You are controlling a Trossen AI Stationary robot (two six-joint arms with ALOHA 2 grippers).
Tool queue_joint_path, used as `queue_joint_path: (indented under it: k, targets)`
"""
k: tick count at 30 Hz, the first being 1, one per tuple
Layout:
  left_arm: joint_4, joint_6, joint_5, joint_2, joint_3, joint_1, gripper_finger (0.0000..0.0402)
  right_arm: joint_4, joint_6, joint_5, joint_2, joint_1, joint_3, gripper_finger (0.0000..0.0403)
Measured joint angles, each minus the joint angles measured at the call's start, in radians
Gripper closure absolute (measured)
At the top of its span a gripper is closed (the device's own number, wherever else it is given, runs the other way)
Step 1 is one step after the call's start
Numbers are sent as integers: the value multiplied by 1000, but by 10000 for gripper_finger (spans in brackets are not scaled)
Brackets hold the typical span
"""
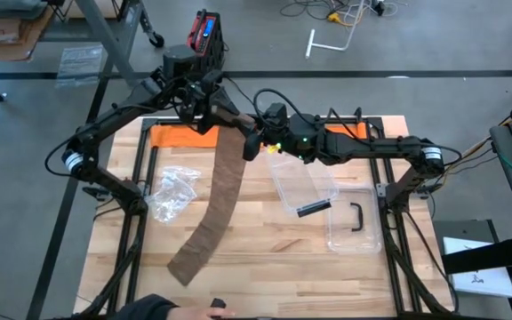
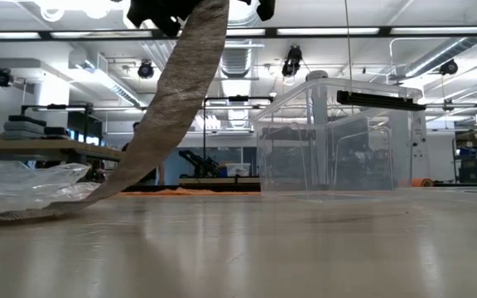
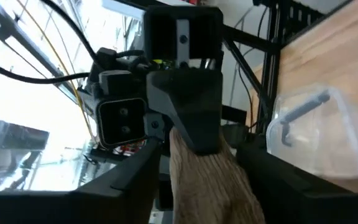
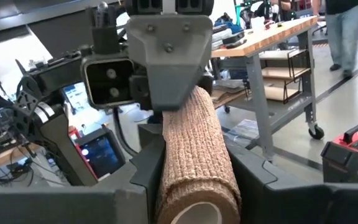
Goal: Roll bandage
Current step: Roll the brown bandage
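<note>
Right gripper (image 1: 254,135) and left gripper (image 1: 204,105) meet above the table's far edge, both partly open around the brown bandage (image 1: 218,191). Right wrist view alone shows the rolled end (image 4: 197,162) wedged between the right fingers. Loose tail slopes down to the wooden table (image 1: 265,249), ending near the front edge. Crumpled plastic bag (image 1: 172,191) lies left of it, clear lidded box (image 1: 354,218) right; bare wood between.

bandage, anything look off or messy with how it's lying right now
Nothing looks damaged. The bandage is mostly unrolled: a long strip hangs from the right gripper at the table's far edge and trails diagonally across the table, its loose end lying flat near the front. Only a short rolled part shows at the top.
</note>
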Motion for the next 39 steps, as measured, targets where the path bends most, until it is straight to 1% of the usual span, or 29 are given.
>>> queue_joint_path:
  k: [4, 8, 12, 15, 17, 18, 20, 22, 24, 25, 26, 27, 30, 36, 39]
  targets:
    - [-3, -112, 0, -21, 0, 1, 158, -2, -36, 3, -10, 2, 0, 282]
    - [-21, -213, -2, -47, 0, 24, 132, -7, -91, 2, -27, 3, 0, 286]
    - [-50, -342, -59, -90, 0, 80, 119, -38, -156, -1, -60, 5, -1, 285]
    - [-65, -505, -106, -125, 0, 138, 117, -82, -233, -2, -92, 5, -1, 285]
    - [-69, -656, -99, -139, 0, 179, 119, -96, -290, -2, -106, 3, -1, 288]
    - [-70, -726, -82, -141, 0, 199, 120, -100, -317, -3, -114, 0, -2, 289]
    - [-88, -808, -23, -141, -1, 229, 123, -99, -370, -8, -126, -4, -7, 289]
    - [-100, -870, 68, -134, -7, 242, 125, -95, -423, -8, -133, -5, -11, 287]
    - [-102, -927, 190, -120, -11, 243, 125, -67, -474, -8, -134, -5, -26, 286]
    - [-104, -950, 236, -115, -13, 242, 123, -32, -496, -13, -134, -5, -40, 287]
    - [-107, -968, 255, -110, -13, 238, 122, 6, -516, -27, -134, -5, -58, 289]
    - [-109, -981, 249, -106, -13, 230, 120, 54, -525, -36, -134, -5, -81, 291]
    - [-122, -1001, 143, -98, -13, 215, 119, 182, -550, -52, -134, -5, -154, 296]
    - [-99, -1025, -96, -103, -14, 213, 126, 289, -568, -63, -134, -5, -225, 292]
    - [-86, -1081, -105, -102, -14, 212, 130, 346, -588, -87, -134, -4, -250, 295]
